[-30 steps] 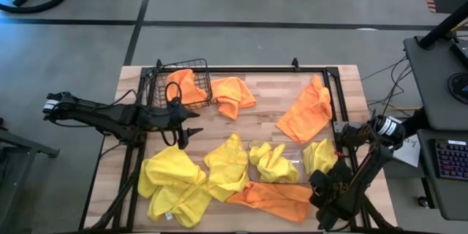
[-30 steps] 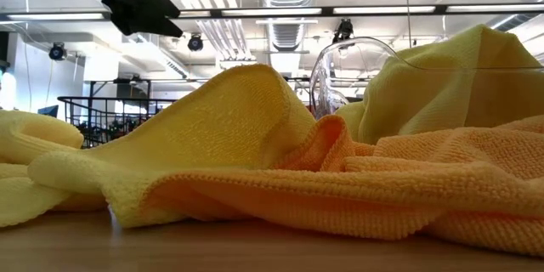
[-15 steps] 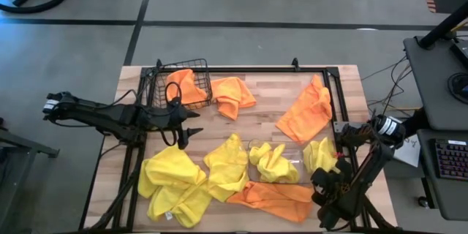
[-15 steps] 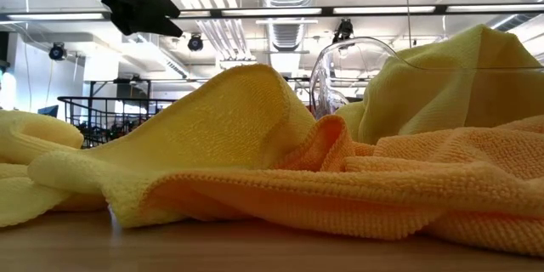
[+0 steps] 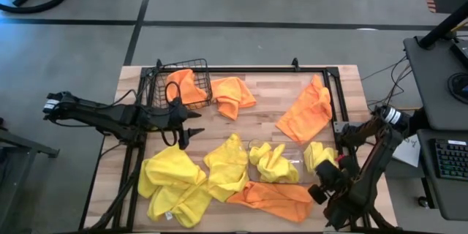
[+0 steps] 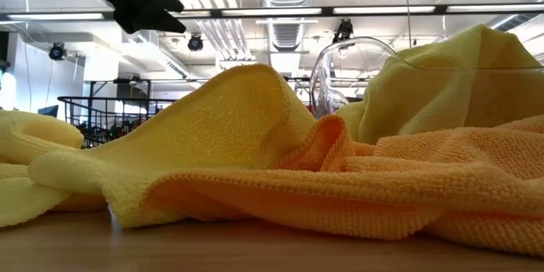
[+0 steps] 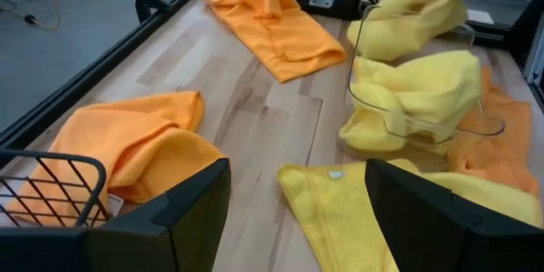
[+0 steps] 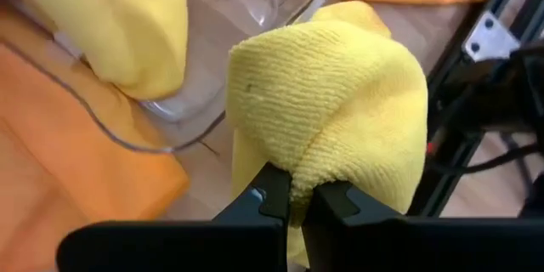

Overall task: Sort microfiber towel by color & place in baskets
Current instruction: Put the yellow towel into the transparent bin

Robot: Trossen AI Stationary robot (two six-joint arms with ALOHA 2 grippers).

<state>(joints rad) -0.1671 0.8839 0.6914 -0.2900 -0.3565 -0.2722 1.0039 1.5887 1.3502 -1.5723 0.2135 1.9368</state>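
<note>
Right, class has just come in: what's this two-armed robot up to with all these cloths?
It is sorting microfiber towels by colour. The right tool is shut on a yellow towel, held beside the clear plastic bin, which already holds a yellow one. The left tool hangs open near the wire-mesh basket, where an orange towel lies. Several yellow and orange towels remain scattered on the wooden table.

L gripper jaws apart; R gripper jaws pinched shut.
</note>
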